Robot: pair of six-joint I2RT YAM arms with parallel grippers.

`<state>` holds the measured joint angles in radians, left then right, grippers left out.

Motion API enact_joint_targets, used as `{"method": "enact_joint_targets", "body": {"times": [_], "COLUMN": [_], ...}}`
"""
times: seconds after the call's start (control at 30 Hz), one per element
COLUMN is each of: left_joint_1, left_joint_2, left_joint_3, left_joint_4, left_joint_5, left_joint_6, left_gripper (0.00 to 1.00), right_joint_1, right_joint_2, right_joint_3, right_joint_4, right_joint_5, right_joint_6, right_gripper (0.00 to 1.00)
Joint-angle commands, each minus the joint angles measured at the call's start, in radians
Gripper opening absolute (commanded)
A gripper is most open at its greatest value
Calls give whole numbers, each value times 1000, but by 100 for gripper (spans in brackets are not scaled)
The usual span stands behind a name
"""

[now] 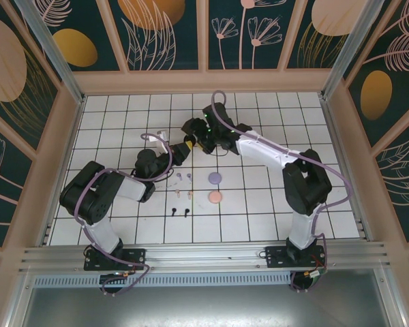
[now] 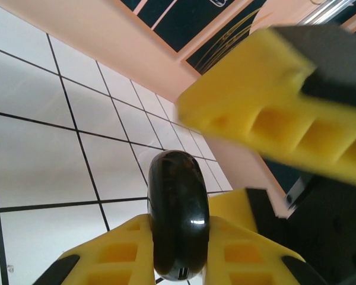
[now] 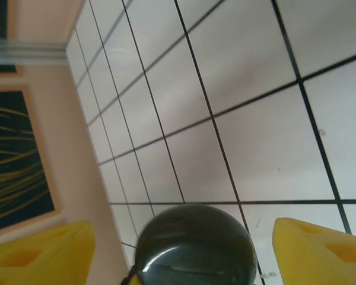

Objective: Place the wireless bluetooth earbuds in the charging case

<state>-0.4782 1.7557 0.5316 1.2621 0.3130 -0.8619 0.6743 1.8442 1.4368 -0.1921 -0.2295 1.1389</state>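
Clamping the black case (image 2: 177, 208) edgewise in the left gripper (image 2: 179, 249); right gripper (image 3: 184, 255) spread apart around it. Earbuds (image 1: 179, 176) lying paired mid-frame on the surface (image 1: 273, 211), probably handling light, slippery; pinching across bodies.

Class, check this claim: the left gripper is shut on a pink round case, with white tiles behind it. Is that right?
Not quite. The round case in the left gripper is black, not pink, as the left wrist view shows. The gripper is indeed shut on it, with white tiles behind.
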Motion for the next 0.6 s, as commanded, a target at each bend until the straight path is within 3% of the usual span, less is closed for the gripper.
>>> {"method": "enact_joint_targets", "body": {"times": [0.0, 0.3, 0.43, 0.57], "left_joint_1": [-4, -2, 1, 3], "left_joint_2": [-36, -127, -118, -105], "left_joint_3": [17, 85, 160, 232], "left_joint_4": [-37, -298, -414, -492], "left_joint_5": [37, 183, 314, 427], "left_joint_6": [20, 182, 243, 272], "left_gripper": [0, 0, 0, 0], "right_joint_1": [-59, -187, -241, -263], "right_joint_2": [-115, -339, -476, -543], "right_joint_3": [-41, -357, -534, -611], "right_joint_4": [42, 210, 364, 366], "right_joint_5": [30, -32, -157, -256], "right_joint_6": [-35, -428, -623, -764], "right_gripper": [80, 80, 80, 79]}}
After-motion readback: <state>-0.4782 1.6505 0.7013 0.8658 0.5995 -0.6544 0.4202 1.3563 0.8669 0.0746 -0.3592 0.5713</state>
